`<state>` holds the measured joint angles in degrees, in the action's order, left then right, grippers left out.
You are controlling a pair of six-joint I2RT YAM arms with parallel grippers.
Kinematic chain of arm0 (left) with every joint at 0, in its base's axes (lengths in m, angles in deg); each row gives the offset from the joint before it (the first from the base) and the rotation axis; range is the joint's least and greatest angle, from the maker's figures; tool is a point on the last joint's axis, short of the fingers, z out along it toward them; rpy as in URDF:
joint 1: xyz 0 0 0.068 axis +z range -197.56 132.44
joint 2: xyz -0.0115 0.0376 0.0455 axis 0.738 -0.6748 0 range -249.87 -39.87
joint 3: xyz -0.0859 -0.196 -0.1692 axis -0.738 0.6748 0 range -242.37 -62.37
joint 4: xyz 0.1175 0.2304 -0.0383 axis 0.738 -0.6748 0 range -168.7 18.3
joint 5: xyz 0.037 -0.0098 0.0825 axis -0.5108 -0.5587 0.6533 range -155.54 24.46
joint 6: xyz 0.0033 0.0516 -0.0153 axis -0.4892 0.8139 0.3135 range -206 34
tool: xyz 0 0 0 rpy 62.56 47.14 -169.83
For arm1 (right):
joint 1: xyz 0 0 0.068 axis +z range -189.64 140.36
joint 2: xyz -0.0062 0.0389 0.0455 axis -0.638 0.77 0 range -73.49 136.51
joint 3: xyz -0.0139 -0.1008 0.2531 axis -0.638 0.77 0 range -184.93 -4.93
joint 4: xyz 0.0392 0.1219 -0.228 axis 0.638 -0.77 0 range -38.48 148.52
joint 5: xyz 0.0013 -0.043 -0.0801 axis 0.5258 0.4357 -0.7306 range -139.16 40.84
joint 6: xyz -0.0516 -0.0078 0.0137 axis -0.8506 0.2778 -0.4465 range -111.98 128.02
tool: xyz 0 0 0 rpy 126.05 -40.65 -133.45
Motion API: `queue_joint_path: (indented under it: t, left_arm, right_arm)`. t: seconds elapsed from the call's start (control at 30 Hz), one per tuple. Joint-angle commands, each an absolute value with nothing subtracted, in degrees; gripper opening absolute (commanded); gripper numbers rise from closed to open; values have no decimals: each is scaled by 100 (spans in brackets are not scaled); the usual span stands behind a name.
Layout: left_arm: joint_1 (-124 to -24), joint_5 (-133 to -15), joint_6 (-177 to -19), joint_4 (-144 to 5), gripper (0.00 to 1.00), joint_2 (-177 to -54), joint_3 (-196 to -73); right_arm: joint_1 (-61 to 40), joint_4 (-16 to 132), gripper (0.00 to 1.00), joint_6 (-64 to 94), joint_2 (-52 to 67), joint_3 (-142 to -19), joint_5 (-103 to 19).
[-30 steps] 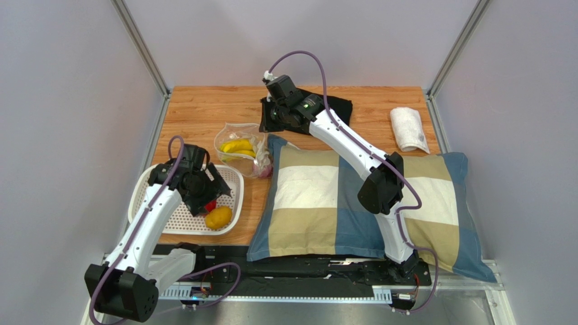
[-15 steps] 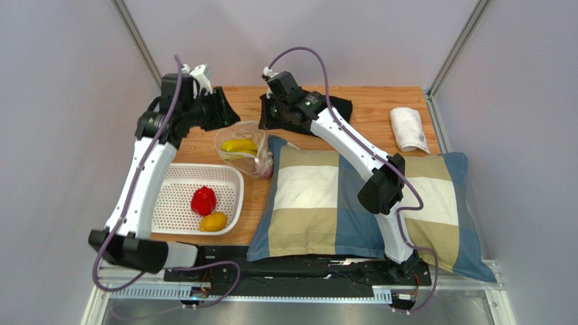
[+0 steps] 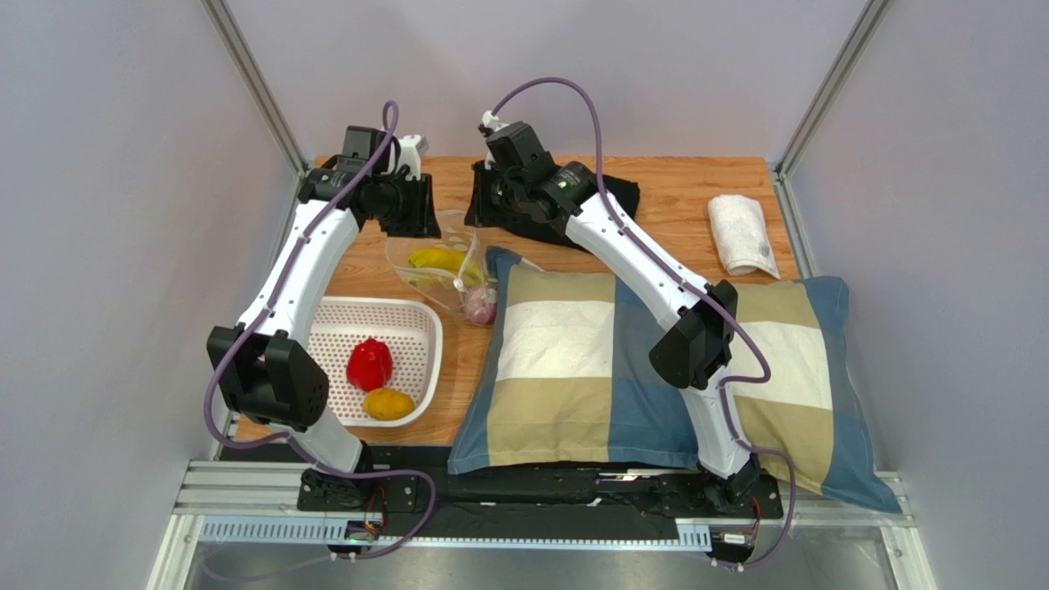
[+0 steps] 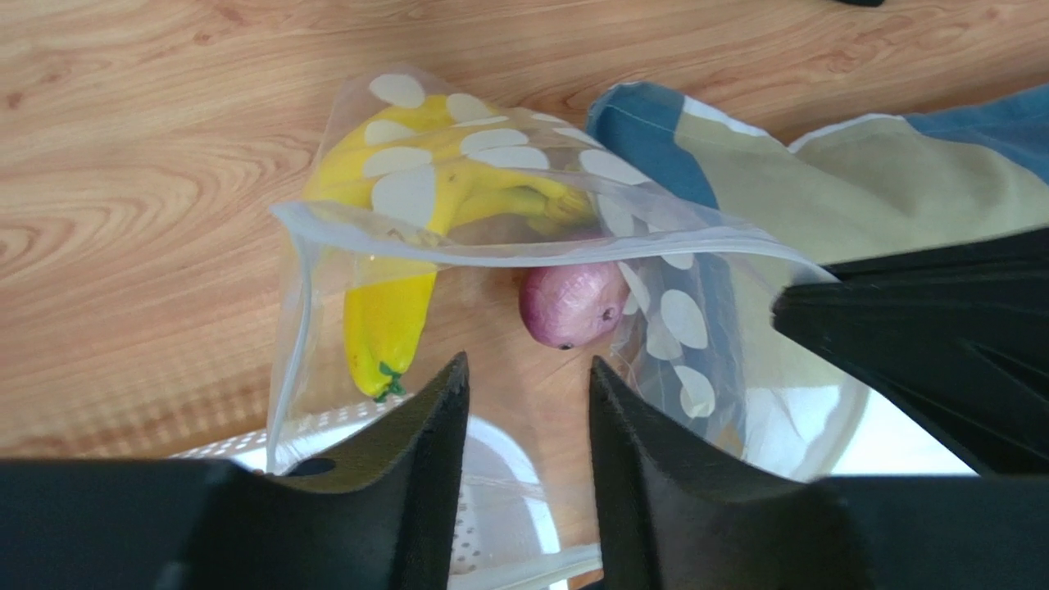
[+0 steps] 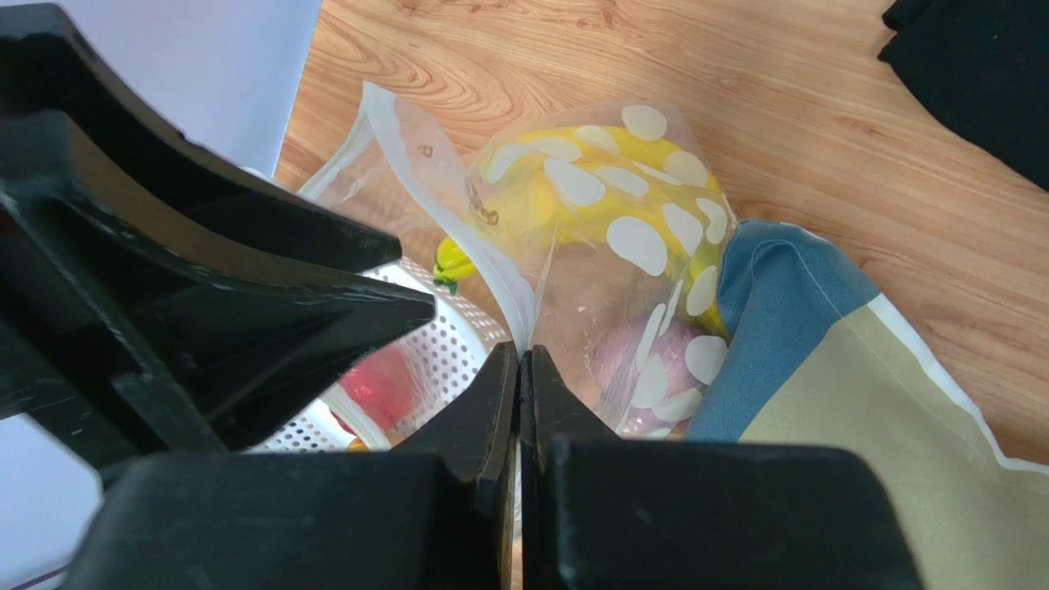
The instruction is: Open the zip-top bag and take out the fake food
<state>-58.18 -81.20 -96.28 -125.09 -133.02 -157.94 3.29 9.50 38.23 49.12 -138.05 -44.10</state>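
The zip-top bag [image 3: 441, 264] lies on the wood left of the pillow, its mouth open [image 4: 493, 252]. A yellow banana bunch [image 4: 388, 234] and a purplish-pink onion [image 4: 570, 305] are inside it. My right gripper [image 5: 518, 359] is shut on the bag's rim strip [image 5: 499, 277] and holds that edge up; it sits at the back centre [image 3: 495, 203]. My left gripper [image 4: 527, 381] is open and empty, just above the bag's mouth [image 3: 413, 212]. The red bell pepper [image 3: 368, 365] and the orange-yellow mango-like fruit [image 3: 388, 403] lie in the white tray [image 3: 413, 314].
A checked pillow [image 3: 616, 357] covers the middle and right of the table and touches the bag. A folded black cloth [image 3: 610, 197] lies at the back under the right arm. A rolled white towel [image 3: 743, 234] lies at the back right.
My left arm rose from the tray, leaving the red pepper there, and swung to the back above the bag. The bag's near edge is pulled up more. The right gripper barely moved.
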Motion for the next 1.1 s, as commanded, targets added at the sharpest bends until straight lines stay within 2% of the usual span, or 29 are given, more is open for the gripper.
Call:
queue_joint_path:
  t: [0.0,0.07,0.27,0.37,0.43,0.73,1.0,1.07]
  left_arm:
    - [-5785,-7820,-9356,-12242,51,-13303,-15466]
    - [-5793,-7898,-9251,-12294,57,-13391,-15500]
    - [-5785,-7312,-9180,-12216,53,-13594,-15308]
    - [-5785,-7240,-9127,-11926,61,-13550,-15149]
    - [-5785,-7318,-9101,-11908,62,-13664,-15175]
    - [-5785,-7327,-8960,-11969,65,-13998,-15123]
    - [-5785,-7037,-9101,-11407,64,-14357,-14956]
    - [-5785,-6915,-9031,-11389,67,-14463,-14999]
  right_arm:
    - [325,1167,0,3983,4868,-14028,-4345]
    - [325,1176,0,4010,4886,-14011,-4319]
    - [325,1228,0,4062,4903,-13958,-4319]
    - [325,1264,0,4080,4894,-13896,-4327]
    - [325,1281,0,4080,4894,-13870,-4336]
    - [272,1343,0,4080,4771,-13642,-4415]
    - [263,1369,0,4071,4745,-13474,-4398]
    - [254,1378,0,4045,4745,-13422,-4398]
